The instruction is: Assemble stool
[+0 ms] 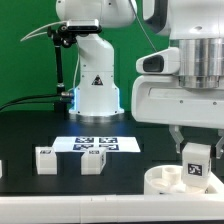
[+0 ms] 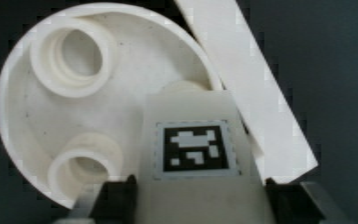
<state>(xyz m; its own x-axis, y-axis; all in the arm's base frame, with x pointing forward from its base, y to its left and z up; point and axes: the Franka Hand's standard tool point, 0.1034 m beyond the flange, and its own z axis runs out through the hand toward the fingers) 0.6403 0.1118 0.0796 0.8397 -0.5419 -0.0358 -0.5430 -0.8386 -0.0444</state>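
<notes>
The stool's leg (image 1: 196,162) (image 2: 194,140) stands upright, tag facing outward, clamped between the fingers of the gripper (image 1: 196,150) (image 2: 208,200), which press on its two sides; its lower end sits over the seat disc (image 1: 160,185) (image 2: 51,100) near the disc's edge, though whether they touch I cannot tell; the wrist view shows a round socket (image 2: 73,45) in the disc, uncovered; a white border rail (image 2: 247,70) runs just beside the disc; well apart, toward the exterior view's left, a second leg (image 1: 92,160) and a third leg (image 1: 45,158) stand on the black table (image 1: 40,195) near the marker board (image 1: 97,145).
</notes>
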